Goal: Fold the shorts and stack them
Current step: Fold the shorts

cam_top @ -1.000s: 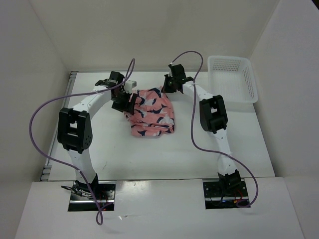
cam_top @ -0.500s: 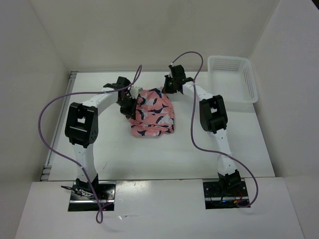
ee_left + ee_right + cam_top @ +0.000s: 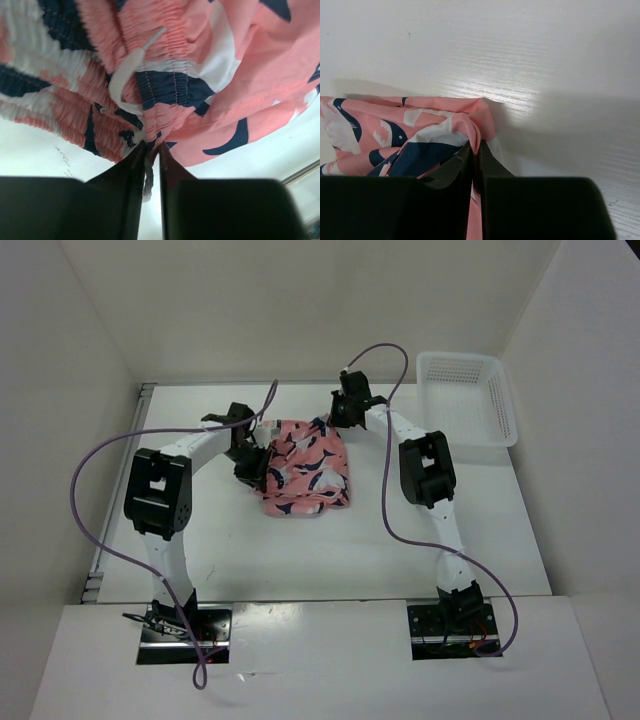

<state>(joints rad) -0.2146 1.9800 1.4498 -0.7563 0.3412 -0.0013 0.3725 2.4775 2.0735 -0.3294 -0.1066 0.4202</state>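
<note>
The coral-pink shorts [image 3: 305,467] with navy-and-white shapes lie bunched in the middle of the white table. My left gripper [image 3: 256,462] is at their left edge, shut on the gathered waistband [image 3: 150,100] beside a white drawstring [image 3: 125,75]. My right gripper [image 3: 340,416] is at their far right corner, shut on a fold of the pink cloth [image 3: 475,127]. The cloth lies on the table between both grippers, slightly lifted at the far edge.
A white mesh basket [image 3: 465,398] stands at the table's far right corner. White walls close in the table on the left, back and right. A purple cable loops from each arm.
My left gripper has moved nearer and closed on the waistband. The shorts are bunched much as before. The right gripper has stayed in place.
</note>
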